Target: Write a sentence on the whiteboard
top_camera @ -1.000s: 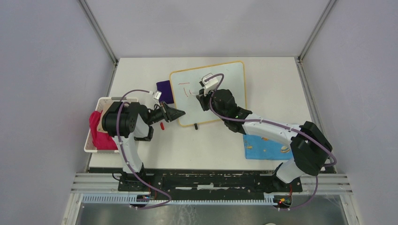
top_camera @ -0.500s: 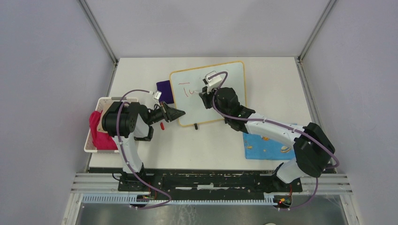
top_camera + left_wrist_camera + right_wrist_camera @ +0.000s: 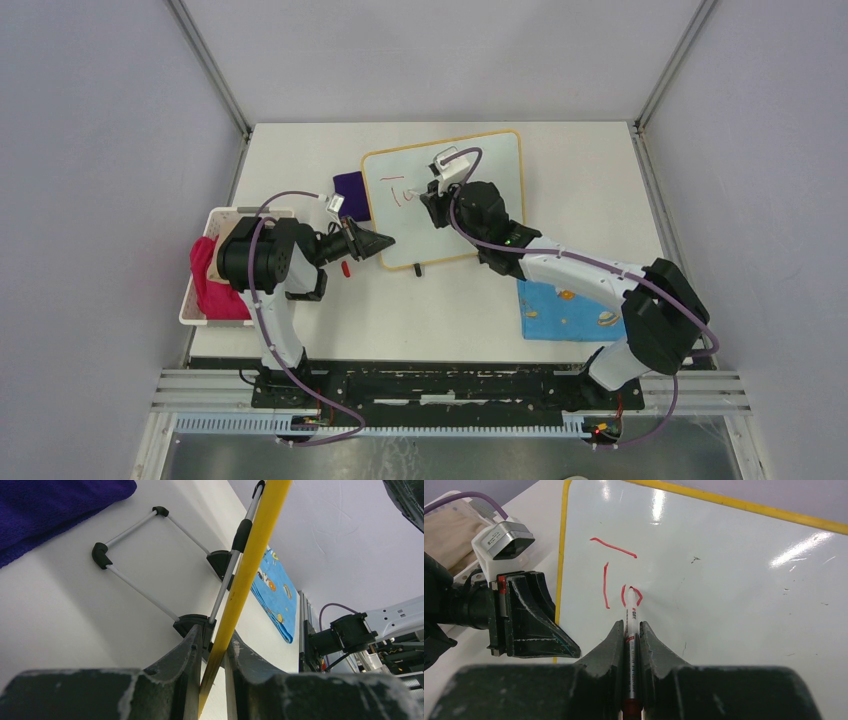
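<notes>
The whiteboard [image 3: 490, 165] stands in the far middle of the worktop [image 3: 600, 180], propped at a tilt on a wire stand [image 3: 135, 527] with black feet. The left fingers [image 3: 187, 652] are closed on its yellow frame at the near left corner, one finger on each side of the edge. The right fingers [image 3: 611, 647] are clamped on a marker [image 3: 630, 625], whose tip touches the board's upper left part. Of the sentence [image 3: 613, 547] only a few red strokes are there: a slanted bar, a downstroke beneath it, and a small loop at the marker's tip. From above these show as faint red marks [image 3: 397, 190] just left of the right wrist. A purple cloth [image 3: 350, 190] lies against the board's left edge, partly behind it. A blue patterned cloth [image 3: 560, 315] lies near the right arm's base, well apart from the board. A white basket [image 3: 192, 300] holding a pink cloth [image 3: 210, 285] sits at the worktop's left edge, beside the left arm. A small red thing [image 3: 346, 268] lies on the worktop just under the left wrist.
</notes>
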Controlling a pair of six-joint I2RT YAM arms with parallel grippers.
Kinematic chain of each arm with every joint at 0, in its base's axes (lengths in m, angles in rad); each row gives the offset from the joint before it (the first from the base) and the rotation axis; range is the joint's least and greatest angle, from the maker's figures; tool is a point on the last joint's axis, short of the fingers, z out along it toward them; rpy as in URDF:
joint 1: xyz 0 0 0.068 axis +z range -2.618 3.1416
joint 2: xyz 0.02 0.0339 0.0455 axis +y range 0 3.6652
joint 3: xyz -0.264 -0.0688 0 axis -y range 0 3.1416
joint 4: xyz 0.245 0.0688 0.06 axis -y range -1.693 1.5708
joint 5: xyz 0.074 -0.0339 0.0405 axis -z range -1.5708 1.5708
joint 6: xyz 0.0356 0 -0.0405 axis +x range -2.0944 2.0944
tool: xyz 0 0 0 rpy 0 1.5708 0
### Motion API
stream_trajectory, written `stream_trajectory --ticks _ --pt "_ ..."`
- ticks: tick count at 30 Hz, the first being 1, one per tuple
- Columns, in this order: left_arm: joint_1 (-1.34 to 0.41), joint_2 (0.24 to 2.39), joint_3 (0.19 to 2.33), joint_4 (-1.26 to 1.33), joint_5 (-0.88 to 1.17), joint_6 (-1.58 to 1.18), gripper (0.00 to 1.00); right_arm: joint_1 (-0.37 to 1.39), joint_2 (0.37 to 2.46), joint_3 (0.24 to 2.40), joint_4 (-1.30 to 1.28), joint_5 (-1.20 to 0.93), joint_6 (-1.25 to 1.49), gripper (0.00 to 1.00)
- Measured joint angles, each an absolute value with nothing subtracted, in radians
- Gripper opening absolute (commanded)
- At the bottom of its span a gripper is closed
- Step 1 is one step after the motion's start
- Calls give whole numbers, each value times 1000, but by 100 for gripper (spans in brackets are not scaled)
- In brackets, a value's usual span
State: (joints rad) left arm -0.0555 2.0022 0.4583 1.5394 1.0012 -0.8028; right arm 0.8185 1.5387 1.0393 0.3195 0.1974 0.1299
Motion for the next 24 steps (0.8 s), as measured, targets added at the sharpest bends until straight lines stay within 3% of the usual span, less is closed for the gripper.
stream_trajectory --ticks 13,24 --pt "-56 2003 458 1539 1002 -803 2 831 1560 1052 322 176 131 0" --pt "-56 2003 458 1539 1004 -803 2 802 1444 980 336 208 131 0"
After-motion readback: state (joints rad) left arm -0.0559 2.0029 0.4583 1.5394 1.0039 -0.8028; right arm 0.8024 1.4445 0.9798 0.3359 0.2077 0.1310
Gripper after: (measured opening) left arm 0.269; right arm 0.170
